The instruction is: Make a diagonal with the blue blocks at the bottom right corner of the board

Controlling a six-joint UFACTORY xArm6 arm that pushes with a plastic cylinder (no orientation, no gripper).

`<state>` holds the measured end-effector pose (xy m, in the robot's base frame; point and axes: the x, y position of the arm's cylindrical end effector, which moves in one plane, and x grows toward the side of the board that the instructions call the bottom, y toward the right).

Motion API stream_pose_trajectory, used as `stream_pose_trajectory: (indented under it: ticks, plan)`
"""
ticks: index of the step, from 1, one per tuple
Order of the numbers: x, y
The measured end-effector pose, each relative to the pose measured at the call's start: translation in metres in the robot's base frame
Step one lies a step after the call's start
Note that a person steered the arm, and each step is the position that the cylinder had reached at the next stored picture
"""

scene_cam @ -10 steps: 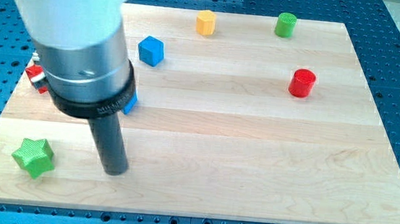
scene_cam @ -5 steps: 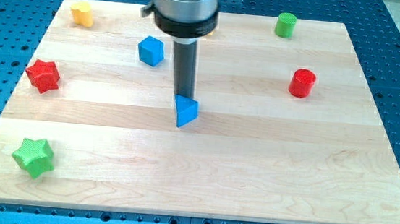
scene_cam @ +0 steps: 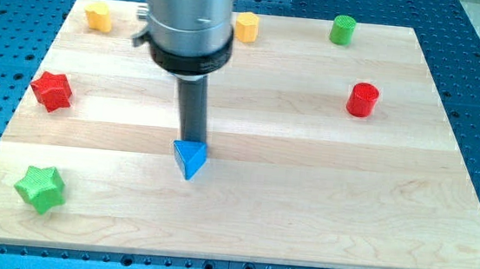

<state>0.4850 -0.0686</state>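
A blue triangular block (scene_cam: 190, 158) lies a little left of the board's middle, toward the view's bottom. My tip (scene_cam: 191, 141) rests right at its upper edge, touching it from the view's top. The rod's wide grey body (scene_cam: 187, 17) covers the upper middle-left of the board, and the blue cube seen earlier is hidden behind it.
A red star block (scene_cam: 52, 90) and a green star block (scene_cam: 40, 188) sit at the left side. Two yellow blocks (scene_cam: 99, 16) (scene_cam: 247, 26) and a green cylinder (scene_cam: 343, 29) line the top edge. A red cylinder (scene_cam: 363, 99) stands at the right. The wooden board (scene_cam: 347, 205) lies on a blue perforated table.
My tip and the blue triangular block have shifted left and toward the view's bottom. The rod's body now hides the blue cube.
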Motion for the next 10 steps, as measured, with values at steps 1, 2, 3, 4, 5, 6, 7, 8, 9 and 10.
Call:
stream_pose_trajectory:
  ticks: [1,2,3,4,5,6,7,8,9,10]
  plan:
    - [0.015,0.010]
    - [0.016,0.021]
    - [0.016,0.021]
    - [0.016,0.021]
    - [0.016,0.022]
    - [0.016,0.023]
    - [0.017,0.024]
    - [0.019,0.029]
    - [0.029,0.029]
    - [0.036,-0.003]
